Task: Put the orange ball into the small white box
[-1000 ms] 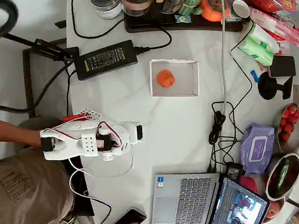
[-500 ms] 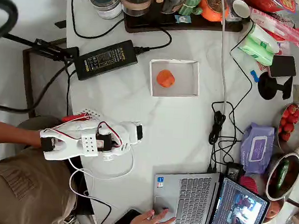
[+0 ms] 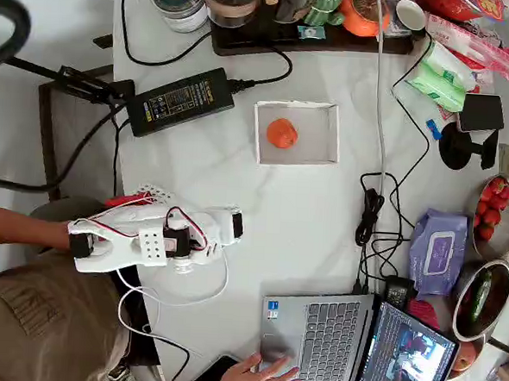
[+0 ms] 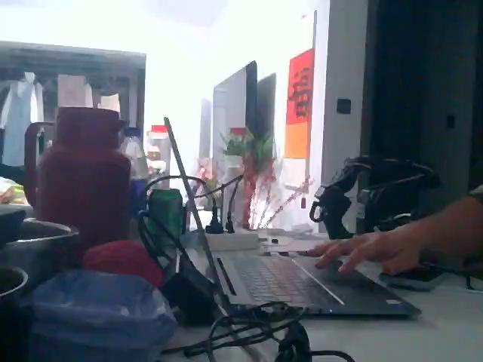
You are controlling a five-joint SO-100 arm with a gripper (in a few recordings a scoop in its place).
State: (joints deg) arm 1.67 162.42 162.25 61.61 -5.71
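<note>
In the overhead view the orange ball [image 3: 281, 133] lies inside the small white box [image 3: 327, 130], on the left part of its pale floor. The box stands in the upper middle of the white table. My white arm is folded low at the table's left edge, and its gripper [image 3: 233, 225] points right, well below and left of the box. The fingers look pressed together with nothing between them. In the fixed view the arm shows as a dark folded shape [image 4: 373, 197] behind the laptop; the fingers cannot be made out there.
A black power adapter [image 3: 180, 101] lies left of the box. Cables [image 3: 374, 206] run down its right side. An open laptop [image 3: 331, 346] stands at the front with a person's hand [image 3: 256, 376] on it. Jars, tissue packs and bowls line the back and right edges.
The person's hand has come onto the laptop's front edge and shifted a little. The arm, the ball and the box have not moved.
</note>
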